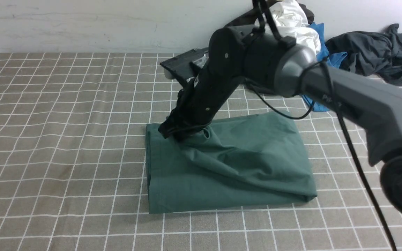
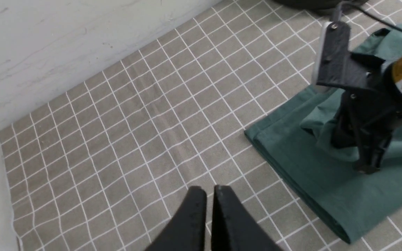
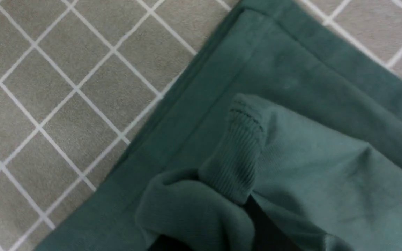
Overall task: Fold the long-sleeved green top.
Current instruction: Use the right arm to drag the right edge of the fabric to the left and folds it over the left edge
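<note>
The green long-sleeved top (image 1: 236,167) lies folded into a rough rectangle on the checked tablecloth (image 1: 65,122), with loose folds across its upper layer. My right gripper (image 1: 173,134) reaches across to its far left corner and is opening around a bunch of the fabric, lifting it slightly. In the right wrist view the top (image 3: 309,87) fills most of the frame, a ribbed cuff (image 3: 239,157) is bunched over my right gripper (image 3: 222,223), and only one dark finger (image 3: 260,223) shows. The left wrist view shows my left gripper (image 2: 209,195) shut and empty above bare cloth, left of the top (image 2: 309,167) and the right gripper (image 2: 365,164).
A clothes pile sits at the back right against the wall: a white garment (image 1: 291,21), a bright blue tee (image 1: 323,52) and a dark grey garment (image 1: 379,52). A flat black object (image 1: 183,64) lies behind the right arm. The tablecloth's edge (image 2: 5,181) runs along the wall.
</note>
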Available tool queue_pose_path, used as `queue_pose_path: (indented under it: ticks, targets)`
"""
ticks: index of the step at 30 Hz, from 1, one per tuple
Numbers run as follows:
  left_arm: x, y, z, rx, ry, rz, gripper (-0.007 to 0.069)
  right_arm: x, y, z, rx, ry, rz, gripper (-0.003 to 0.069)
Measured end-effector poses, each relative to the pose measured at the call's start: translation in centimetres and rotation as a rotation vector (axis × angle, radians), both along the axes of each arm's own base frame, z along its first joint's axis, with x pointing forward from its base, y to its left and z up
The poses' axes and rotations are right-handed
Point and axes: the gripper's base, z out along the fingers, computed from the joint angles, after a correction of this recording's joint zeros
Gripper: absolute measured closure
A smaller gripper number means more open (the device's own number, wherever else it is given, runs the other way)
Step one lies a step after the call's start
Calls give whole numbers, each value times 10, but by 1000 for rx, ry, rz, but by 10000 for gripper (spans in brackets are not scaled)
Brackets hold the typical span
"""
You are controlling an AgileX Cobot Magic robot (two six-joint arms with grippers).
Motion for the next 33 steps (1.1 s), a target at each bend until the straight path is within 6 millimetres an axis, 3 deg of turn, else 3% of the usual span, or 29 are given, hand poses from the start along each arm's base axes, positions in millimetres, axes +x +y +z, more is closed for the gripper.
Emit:
queue_pose_path:
  ticks: [3, 7, 11, 14, 20, 21, 22, 23, 24, 25, 28, 31, 33]
  targets:
    - [-9, 1, -10, 4, 28, 0, 611, 0, 8, 8, 83, 33, -7, 389]
    - [-17, 3, -20, 11, 62, -2, 611, -5, 7, 46, 106, 13, 32, 203]
    - [-28, 4, -17, 9, 47, -3, 611, 1, -10, 74, 11, -109, -27, 137]
    - [-36, 5, -12, 6, 25, -3, 611, 12, -25, 74, -78, -157, -117, 134]
    - [-43, 6, -9, 2, 8, -3, 611, 18, -24, 44, -137, -100, -153, 176]
    - [-43, 6, -10, 2, 9, -4, 611, 20, -19, 27, -155, -70, -144, 199]
    - [-43, 6, -10, 1, 11, -5, 611, 20, -18, 24, -157, -65, -143, 205]
    - [-43, 6, -12, -1, 20, -7, 611, 23, -13, -1, -186, -24, -134, 233]
    - [-43, 6, -13, -1, 22, -7, 611, 22, -13, -1, -186, -23, -133, 236]
    - [-42, 5, -16, -1, 33, -8, 611, 25, -10, -22, -214, 8, -129, 257]
    - [-39, 4, -25, 0, 68, -10, 611, 28, -7, -55, -244, 64, -126, 296]
    - [-37, 4, -33, 4, 97, -10, 611, 27, -4, -62, -226, 96, -126, 314]
    - [-35, 4, -40, 8, 122, -10, 611, 23, 1, -54, -162, 124, -111, 323]
